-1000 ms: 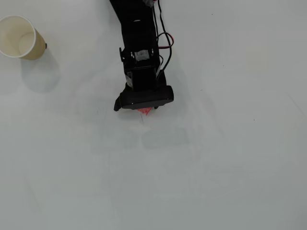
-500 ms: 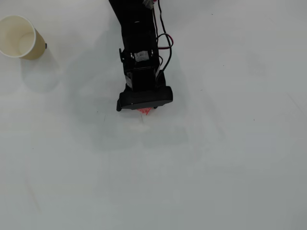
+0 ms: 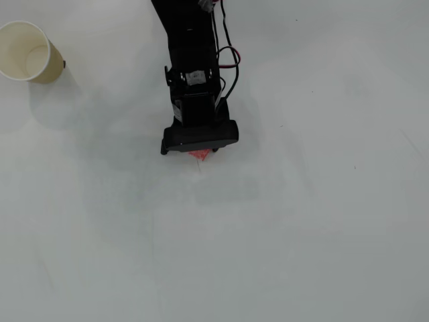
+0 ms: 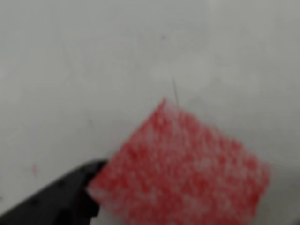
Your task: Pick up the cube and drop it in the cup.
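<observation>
In my wrist view the cube (image 4: 180, 171) fills the foreground, one dark finger (image 4: 56, 204) touching its corner; whether my gripper (image 3: 200, 153) grips it, I cannot tell. Overhead, it peeks out beneath me on the bench (image 3: 322, 221). The cup (image 3: 28, 51) stands well apart, far left.

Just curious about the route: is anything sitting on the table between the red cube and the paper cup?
No. In the overhead view, only bare white table lies between the cube and the cup.
</observation>
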Controlling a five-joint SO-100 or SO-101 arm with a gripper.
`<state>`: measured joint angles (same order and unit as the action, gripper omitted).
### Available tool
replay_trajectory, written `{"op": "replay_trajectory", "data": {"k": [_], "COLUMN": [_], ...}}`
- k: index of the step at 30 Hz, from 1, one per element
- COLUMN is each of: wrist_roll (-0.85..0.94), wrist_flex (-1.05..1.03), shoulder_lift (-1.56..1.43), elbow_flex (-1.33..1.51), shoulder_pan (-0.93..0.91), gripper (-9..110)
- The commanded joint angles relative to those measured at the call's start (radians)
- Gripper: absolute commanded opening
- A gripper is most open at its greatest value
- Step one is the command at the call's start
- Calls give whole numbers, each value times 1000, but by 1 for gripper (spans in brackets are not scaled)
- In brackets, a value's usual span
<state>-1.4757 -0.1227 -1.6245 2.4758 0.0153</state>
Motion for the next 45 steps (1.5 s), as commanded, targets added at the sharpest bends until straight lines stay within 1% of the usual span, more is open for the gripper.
{"op": "replay_trajectory", "data": {"k": [1,10,17,23,27,31,37,45], "wrist_roll": [-11,-11,-11,-5,-3,-9,-9,-11], "wrist_flex": [15,21,51,95,95,95,97,109], "shoulder_lift": [-97,-127,-130,-130,-132,-133,-137,-186], "elbow_flex": [9,46,40,40,41,41,44,46], "shoulder_pan": [-18,-11,-9,-2,5,5,5,-12], "gripper": [40,39,27,25,14,9,5,4]}}
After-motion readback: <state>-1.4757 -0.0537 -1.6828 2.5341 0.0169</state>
